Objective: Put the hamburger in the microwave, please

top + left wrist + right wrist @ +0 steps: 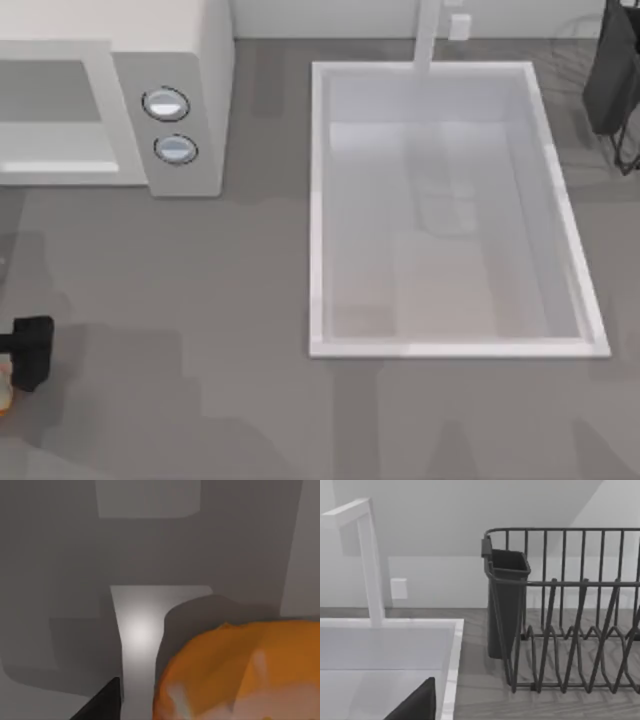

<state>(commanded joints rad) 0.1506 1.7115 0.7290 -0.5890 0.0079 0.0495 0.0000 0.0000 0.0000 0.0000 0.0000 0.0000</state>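
grey table (220,330): white sink basin (318,200) set into its right half, white faucet (367,555) at the basin's far edge, pale wall behind; dark wire dish rack (570,630) with a dark cup (505,600) at the far right; microwave (200,60), white, at the far left, grey cavity seen open, two round knobs (170,125) on its side panel; left gripper (25,352) found low at the table's left edge, one dark finger (102,705) seen beside the hamburger (250,670); jaw state cannot be told; hamburger orange with pale patches, well apart from the microwave; right arm parked by the rack
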